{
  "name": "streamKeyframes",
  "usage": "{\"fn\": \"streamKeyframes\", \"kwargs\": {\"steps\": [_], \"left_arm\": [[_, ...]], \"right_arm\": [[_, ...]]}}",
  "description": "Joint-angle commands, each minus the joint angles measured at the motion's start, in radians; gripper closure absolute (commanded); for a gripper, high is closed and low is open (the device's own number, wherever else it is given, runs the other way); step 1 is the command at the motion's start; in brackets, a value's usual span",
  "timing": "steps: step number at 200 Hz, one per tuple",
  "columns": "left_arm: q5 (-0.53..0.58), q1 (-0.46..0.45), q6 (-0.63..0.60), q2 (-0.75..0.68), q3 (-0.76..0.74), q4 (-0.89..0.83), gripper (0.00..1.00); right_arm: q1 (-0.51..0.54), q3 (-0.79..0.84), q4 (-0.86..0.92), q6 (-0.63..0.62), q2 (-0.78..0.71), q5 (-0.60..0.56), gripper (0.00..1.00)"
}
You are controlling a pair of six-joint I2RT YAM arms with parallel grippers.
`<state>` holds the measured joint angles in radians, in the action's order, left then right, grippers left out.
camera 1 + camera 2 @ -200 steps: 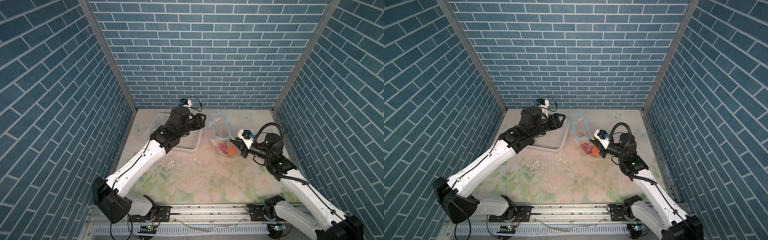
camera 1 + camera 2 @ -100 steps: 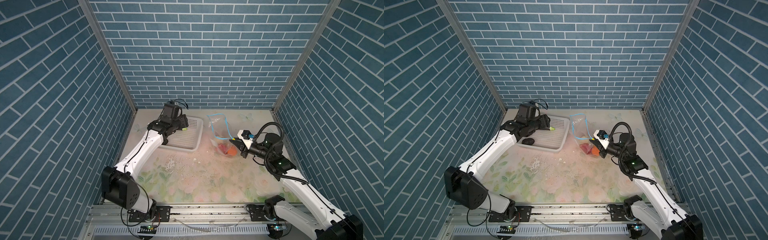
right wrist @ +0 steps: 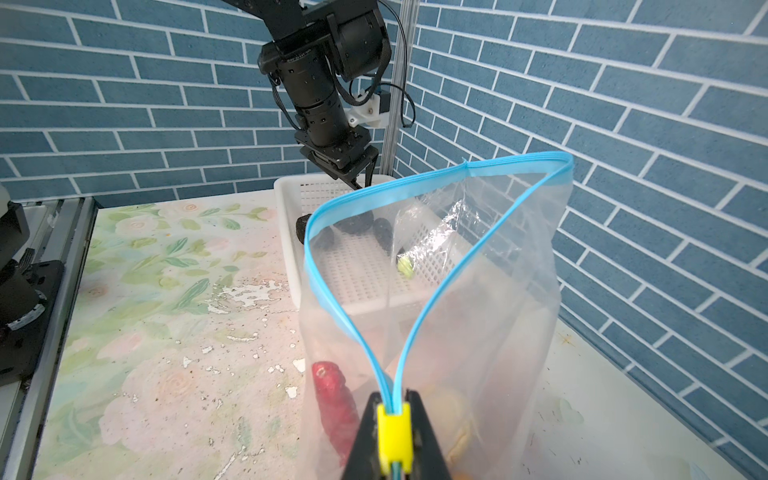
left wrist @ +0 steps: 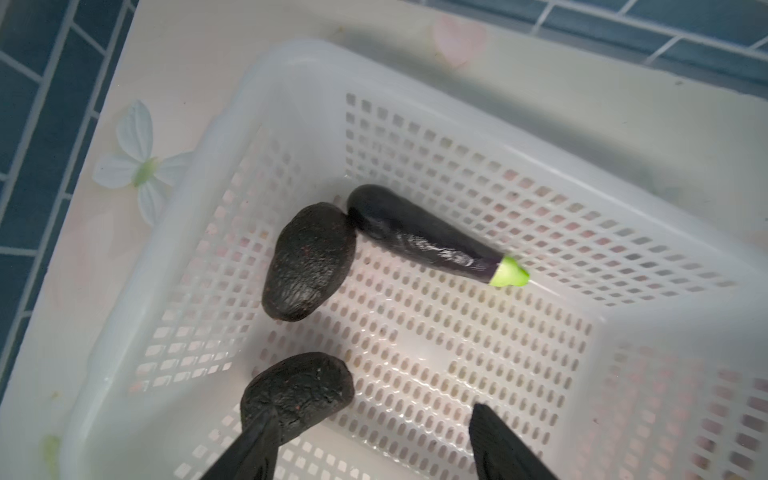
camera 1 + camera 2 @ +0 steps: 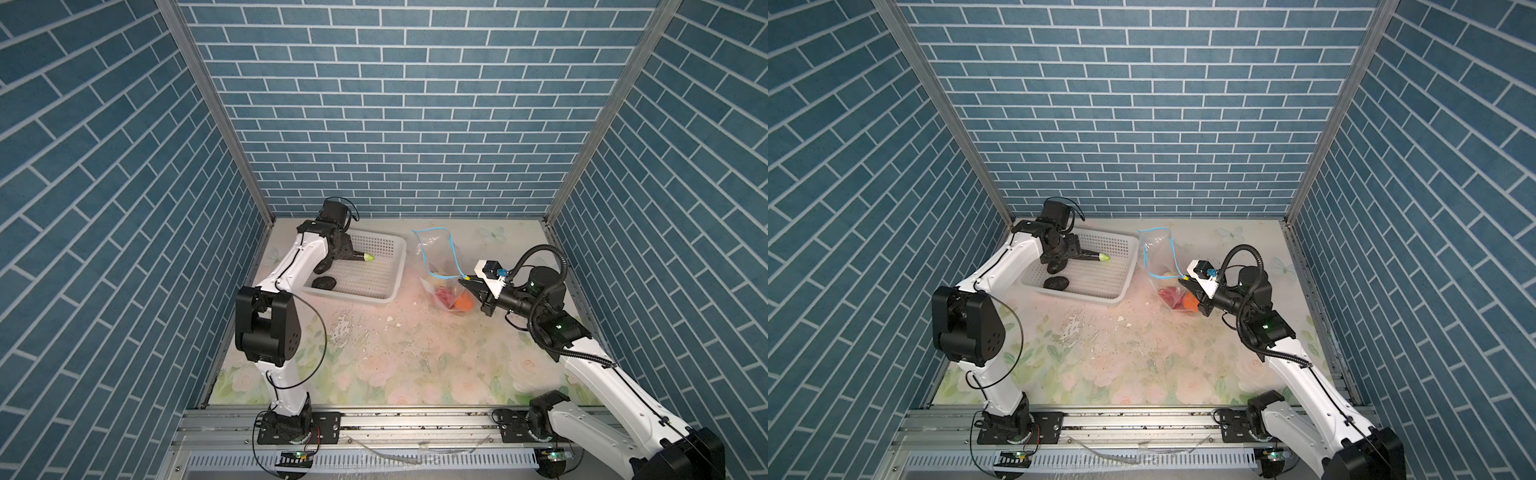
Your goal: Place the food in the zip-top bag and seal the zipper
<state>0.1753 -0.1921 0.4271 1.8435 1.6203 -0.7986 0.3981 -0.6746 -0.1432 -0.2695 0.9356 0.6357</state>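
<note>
The left claw (image 4: 374, 409) hangs above the white perforated basket (image 5: 398, 269) with its jaws spread wide and nothing gripped between them, and a black lump (image 4: 297, 395) lies below on the basket floor. Further in lie a second black lump (image 4: 309, 262) and a dark toy eggplant (image 4: 419, 237) with a lime-green cap, the two touching end to end (all three pieces are in the basket, none in the bag). Just beside the basket, on the flowered worktop (image 5: 415, 353), the clear zip-top bag (image 5: 438, 253) stands upright with its mouth gaping, the light blue zipper (image 3: 519, 160) looping open around the top. The right claw (image 3: 393, 399) is pinched tight on the yellow slider (image 3: 392, 432) at the near end of that strip, holding the bag's edge up. Down in the bag rest a red piece (image 3: 332, 395), an orange piece (image 5: 464, 304) and a cream lump (image 3: 453, 415).
</note>
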Motion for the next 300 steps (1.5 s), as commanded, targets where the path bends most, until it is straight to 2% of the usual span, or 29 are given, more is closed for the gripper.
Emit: {"fn": "streamKeyframes", "kwargs": {"steps": [1,112,169,248,300], "left_arm": [[0.029,0.017,-0.015,0.047,0.019,-0.122,0.26],[-0.148,0.092,-0.004,0.204,-0.005,-0.110,0.21],[-0.220,0.090,0.027,0.190,-0.023,-0.097,0.26],[-0.179,0.065,0.019,0.170,-0.069,-0.111,0.20],[-0.195,0.065,0.022,0.183,-0.085,-0.103,0.24]], "right_arm": [[-0.004,0.006,-0.033,-0.019,0.006,0.010,1.00],[-0.004,0.003,-0.031,-0.001,0.000,-0.007,1.00],[-0.004,-0.001,-0.027,0.003,0.000,-0.009,1.00],[-0.004,0.001,-0.028,0.006,0.003,-0.011,1.00],[-0.004,0.003,-0.029,0.010,-0.001,-0.010,1.00]]}}
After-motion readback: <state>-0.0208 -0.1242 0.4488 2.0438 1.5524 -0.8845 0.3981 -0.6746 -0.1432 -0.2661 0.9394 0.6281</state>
